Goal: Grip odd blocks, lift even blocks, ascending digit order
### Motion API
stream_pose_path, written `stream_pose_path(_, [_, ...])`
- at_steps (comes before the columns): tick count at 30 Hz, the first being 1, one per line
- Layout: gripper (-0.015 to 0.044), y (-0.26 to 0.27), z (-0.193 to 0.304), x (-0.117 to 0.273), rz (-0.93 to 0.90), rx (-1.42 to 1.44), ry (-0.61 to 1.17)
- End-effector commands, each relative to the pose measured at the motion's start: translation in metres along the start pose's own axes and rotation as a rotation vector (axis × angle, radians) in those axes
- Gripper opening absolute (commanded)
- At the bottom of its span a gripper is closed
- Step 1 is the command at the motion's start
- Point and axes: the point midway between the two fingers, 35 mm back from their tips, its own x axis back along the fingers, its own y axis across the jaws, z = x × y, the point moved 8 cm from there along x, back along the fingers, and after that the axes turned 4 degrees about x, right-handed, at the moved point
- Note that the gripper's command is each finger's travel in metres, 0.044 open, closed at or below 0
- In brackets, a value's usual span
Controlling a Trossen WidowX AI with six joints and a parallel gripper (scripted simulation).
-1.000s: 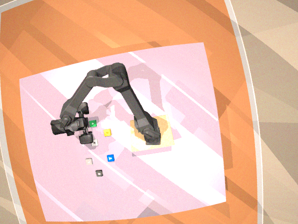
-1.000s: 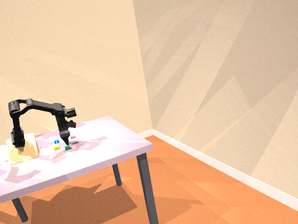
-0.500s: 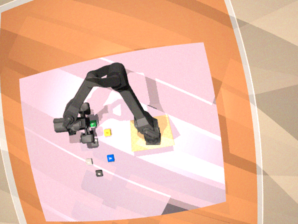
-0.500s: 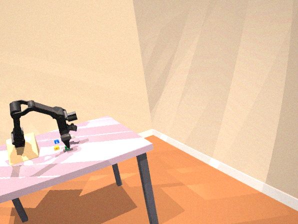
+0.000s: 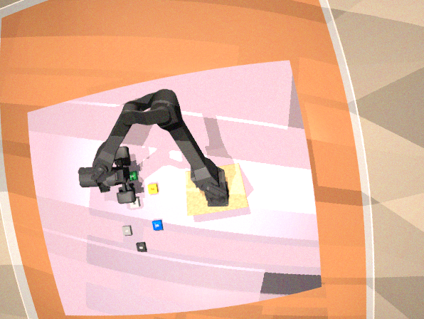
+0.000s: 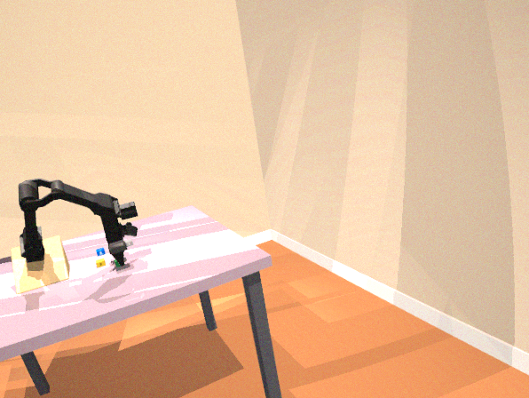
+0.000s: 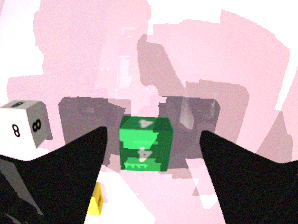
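On the pink bench (image 5: 249, 142) (image 6: 213, 262), the green block (image 5: 133, 176) (image 6: 117, 264) (image 7: 145, 144) sits in from its left edge, between the released fingers of the claw (image 5: 127, 176) (image 6: 121, 263) (image 7: 154, 135). It looks light, stiff, perhaps slightly slippery; I would take it low, by two opposite flat sides, for a short, level lift.

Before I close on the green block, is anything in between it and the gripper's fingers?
Nothing visible is: the green block sits between the open gripper's fingers. The white 8 block lies outside them.
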Motion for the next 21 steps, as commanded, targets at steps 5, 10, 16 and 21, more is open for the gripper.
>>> stream_pose_path(5, [0.012, -0.0002, -0.0002, -0.0002, 0.005, 0.005, -0.001])
stream_pose_path(10, [0.012, -0.0002, -0.0002, -0.0002, 0.005, 0.005, -0.001])
stream_pose_path(16, [0.012, -0.0002, -0.0002, -0.0002, 0.005, 0.005, -0.001])
stream_pose_path(21, [0.012, -0.0002, -0.0002, -0.0002, 0.005, 0.005, -0.001])
